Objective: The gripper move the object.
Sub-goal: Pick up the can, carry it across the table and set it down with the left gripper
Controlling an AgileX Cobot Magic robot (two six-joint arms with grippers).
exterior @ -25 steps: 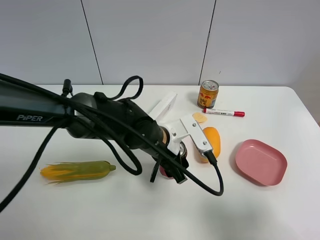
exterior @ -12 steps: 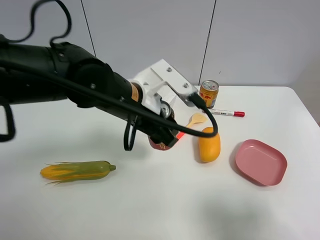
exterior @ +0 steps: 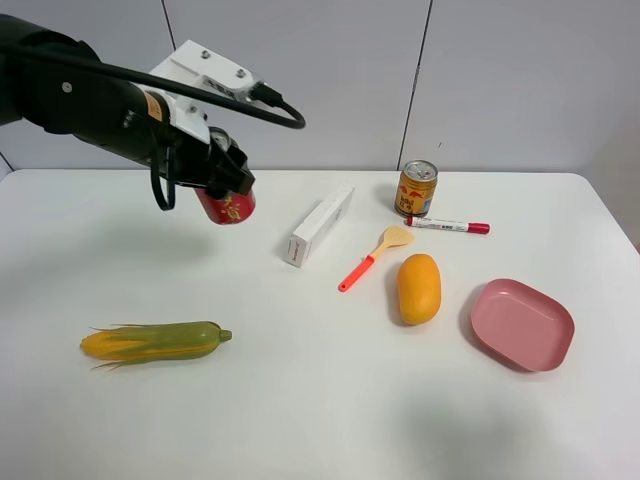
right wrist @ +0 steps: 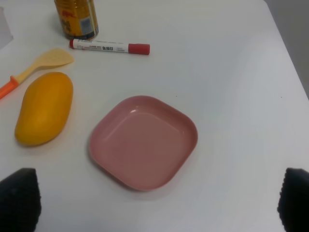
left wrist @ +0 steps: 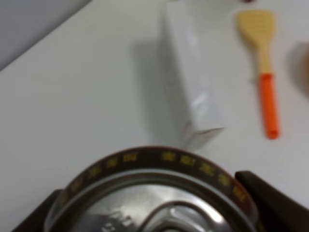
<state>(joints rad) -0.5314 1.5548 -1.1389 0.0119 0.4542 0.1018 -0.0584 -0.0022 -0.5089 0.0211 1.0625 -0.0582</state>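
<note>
Red can (exterior: 228, 208) between left gripper (exterior: 224, 188) fingers (left wrist: 273, 199)

A: Drink can (exterior: 227, 207): red, gold lettering, silver top. Short can (exterior: 416, 187)?
B: Gold-orange, red marks. Marker (exterior: 448, 225) white, red cap. Dish (exterior: 521, 323) pink. Mango (exterior: 419, 288) orange-yellow. Spatula (exterior: 370, 257) tan, orange handle. Corn (exterior: 150, 341) yellow into green.

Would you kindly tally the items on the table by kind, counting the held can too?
Cans: 2 (red can, gold can)
Produce: 2 (mango, corn)
Marker: 1
Spatula: 1
White box: 1
Pink dish: 1
Total: 8
</note>
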